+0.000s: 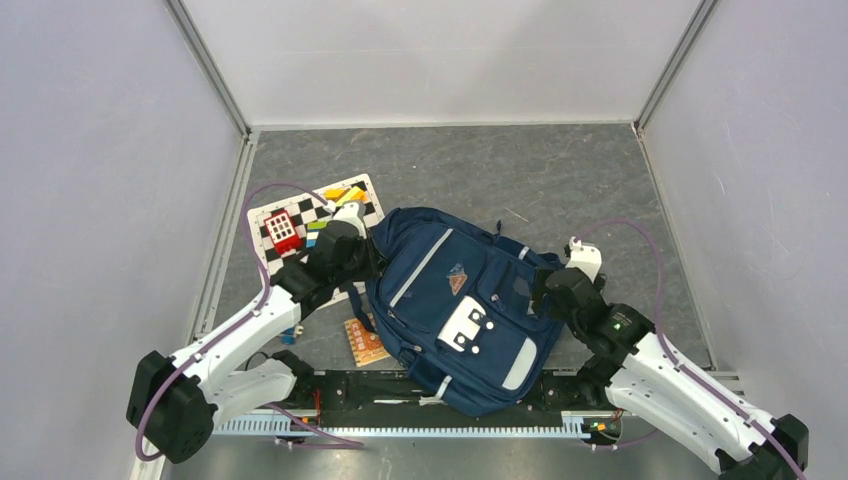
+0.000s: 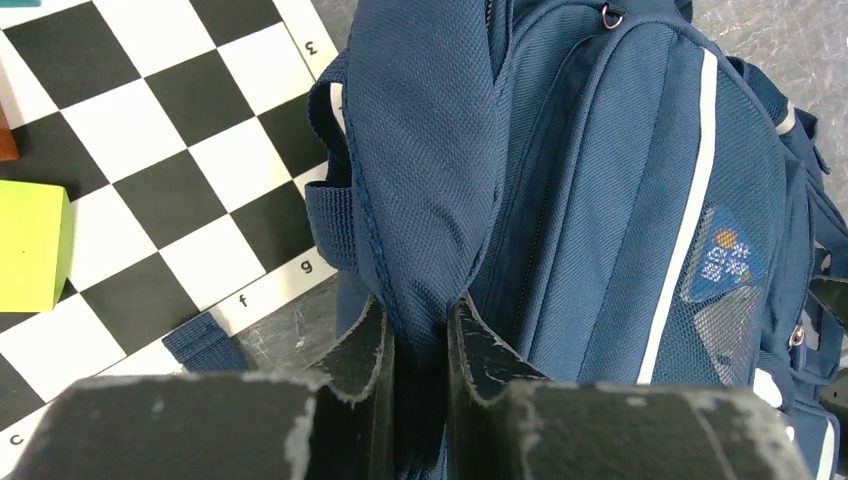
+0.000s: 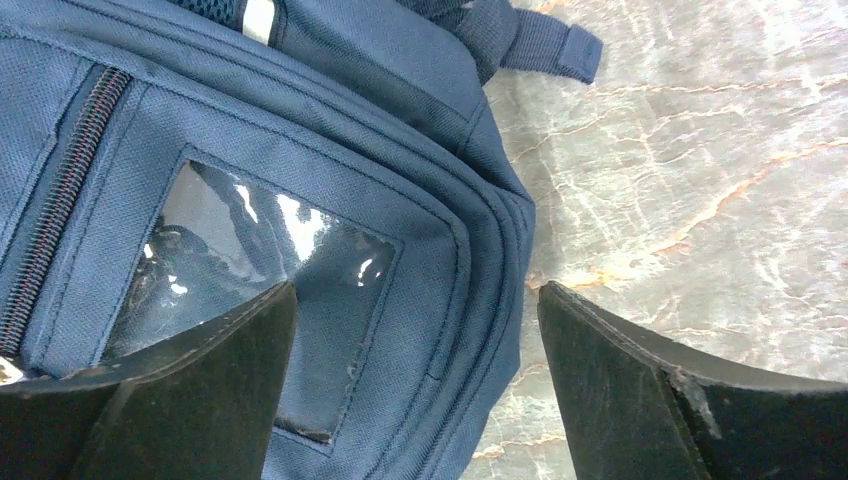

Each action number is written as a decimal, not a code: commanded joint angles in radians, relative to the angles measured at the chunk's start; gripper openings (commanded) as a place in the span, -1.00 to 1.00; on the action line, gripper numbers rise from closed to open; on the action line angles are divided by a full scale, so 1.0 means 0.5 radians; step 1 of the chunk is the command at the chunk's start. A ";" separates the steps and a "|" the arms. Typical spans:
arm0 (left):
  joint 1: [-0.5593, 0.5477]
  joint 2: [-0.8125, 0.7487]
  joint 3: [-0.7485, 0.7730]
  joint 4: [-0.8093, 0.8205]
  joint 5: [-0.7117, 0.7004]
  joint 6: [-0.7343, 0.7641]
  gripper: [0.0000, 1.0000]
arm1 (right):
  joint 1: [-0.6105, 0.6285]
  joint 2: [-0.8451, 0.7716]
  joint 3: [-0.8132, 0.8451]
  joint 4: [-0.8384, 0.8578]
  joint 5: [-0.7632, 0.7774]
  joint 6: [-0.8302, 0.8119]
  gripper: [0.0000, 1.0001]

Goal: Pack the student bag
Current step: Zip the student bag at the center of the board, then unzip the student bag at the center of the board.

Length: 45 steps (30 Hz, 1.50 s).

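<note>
Two grips required: left gripper pinches the student bag; close the spread right gripper squarely over its corner.

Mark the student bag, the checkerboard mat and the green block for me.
student bag (image 1: 440, 300): top external view, navy front panel.
checkerboard mat (image 2: 150, 150): left wrist view, bare squares left of the bag.
green block (image 2: 30, 245): left wrist view, its top face.
</note>
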 commanded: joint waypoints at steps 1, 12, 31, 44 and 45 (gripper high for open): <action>-0.018 -0.070 -0.067 0.051 0.031 -0.066 -0.82 | -0.008 0.021 -0.112 0.217 -0.146 0.081 0.75; -0.020 0.115 0.026 0.182 0.209 0.066 -0.78 | -0.131 0.415 0.052 0.644 0.153 -0.285 -1.00; -0.327 -0.211 0.207 -0.242 -0.242 0.236 0.98 | -0.513 0.422 0.100 0.816 -0.214 -0.526 -0.15; -1.233 -0.202 0.267 -0.682 -0.863 -0.556 0.96 | -0.513 0.474 0.160 0.824 -0.280 -0.524 0.45; -1.269 -0.192 0.261 -0.698 -0.875 -0.589 0.92 | -0.513 0.473 0.160 0.821 -0.281 -0.524 0.45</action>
